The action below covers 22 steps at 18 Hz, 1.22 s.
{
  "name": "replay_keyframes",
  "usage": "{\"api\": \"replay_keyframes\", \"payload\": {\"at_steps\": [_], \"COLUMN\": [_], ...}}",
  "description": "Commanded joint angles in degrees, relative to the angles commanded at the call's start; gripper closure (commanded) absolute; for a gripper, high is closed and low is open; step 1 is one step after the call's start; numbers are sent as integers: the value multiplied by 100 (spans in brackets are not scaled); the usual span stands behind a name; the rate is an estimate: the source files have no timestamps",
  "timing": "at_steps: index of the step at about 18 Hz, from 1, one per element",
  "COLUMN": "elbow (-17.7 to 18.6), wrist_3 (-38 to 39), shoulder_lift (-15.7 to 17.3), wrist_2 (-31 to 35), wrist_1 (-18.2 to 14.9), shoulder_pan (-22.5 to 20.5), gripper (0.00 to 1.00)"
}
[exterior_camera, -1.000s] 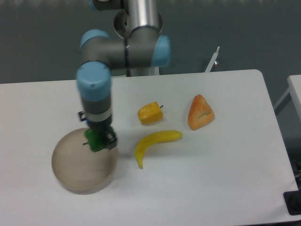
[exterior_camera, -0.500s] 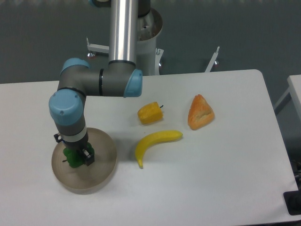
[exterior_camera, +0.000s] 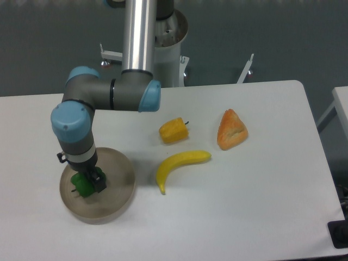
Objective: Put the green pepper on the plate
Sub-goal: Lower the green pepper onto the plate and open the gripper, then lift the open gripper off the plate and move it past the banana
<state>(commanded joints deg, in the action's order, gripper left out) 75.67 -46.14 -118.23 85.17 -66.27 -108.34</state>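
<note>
The round beige plate sits at the table's front left. Over its left half hangs my gripper, shut on the small glossy green pepper. The pepper is low inside the plate's rim; I cannot tell whether it touches the plate's floor. The arm's wrist above hides the top of the pepper and most of the fingers.
A yellow-orange pepper chunk lies at the table's middle, with a banana in front of it. An orange bread wedge lies to the right. The arm's base column rises at the back.
My gripper has carried the green pepper left from the plate's right rim to over its left half and lower. Over the last half second it moved quickly left and down.
</note>
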Motion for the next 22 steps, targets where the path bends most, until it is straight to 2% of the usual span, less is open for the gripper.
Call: {"api": "replay_keyframes", "payload": {"at_steps": [2, 5, 8, 13, 19, 22], "elbow": [-9, -52, -105, -97, -88, -44], "wrist_3": [-297, -1096, -1703, -2932, -3751, -3928], "shoulder_lift": [194, 397, 441, 529, 143, 98], "wrist_2": [-254, -641, -651, -580, -379, -150], "wrist_1": [-26, -447, -843, -1090, -993, -993], "shoulder_pan": [-501, -1152, -1644, -2321, -2630, -2648], "gripper": [0, 0, 0, 0, 0, 0]}}
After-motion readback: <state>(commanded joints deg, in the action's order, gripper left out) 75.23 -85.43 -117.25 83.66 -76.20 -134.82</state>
